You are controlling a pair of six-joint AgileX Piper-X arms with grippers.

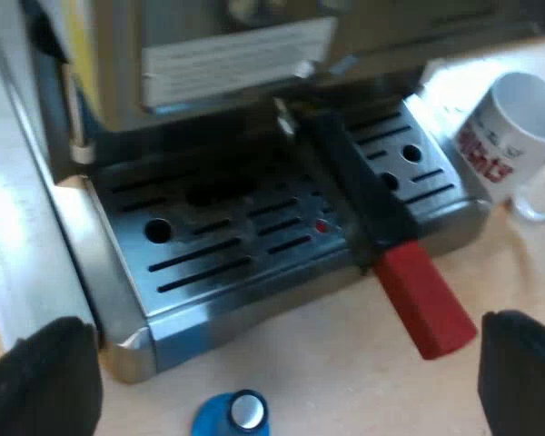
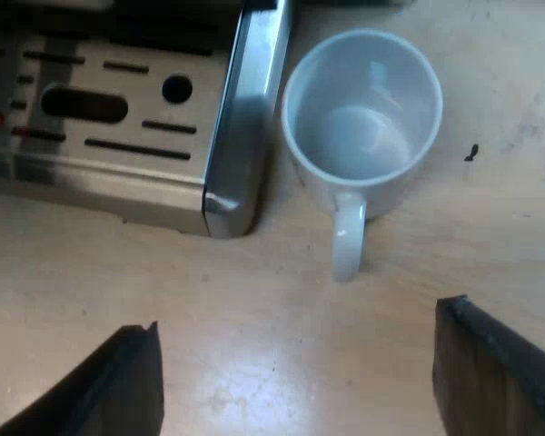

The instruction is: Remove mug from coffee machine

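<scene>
The table (image 1: 327,363) is pale wood, lightly scuffed, with a few dark specks near the mug. One machine (image 1: 236,54) stands on it, with its slotted steel tray (image 1: 254,236) at the front. One holder (image 1: 359,200) is locked in above the tray; its dark handle juts out past the tray's edge to a red end (image 1: 427,304). One white mug (image 2: 363,118) with red lettering stands upright and empty on the table. It is off the tray, just beside the tray's corner, with its handle toward my right gripper (image 2: 298,318). One blue tamper (image 1: 232,415) sits on the table before the tray, near my left gripper (image 1: 286,327). Both pairs of my fingers are spread wide, holding nothing.
</scene>
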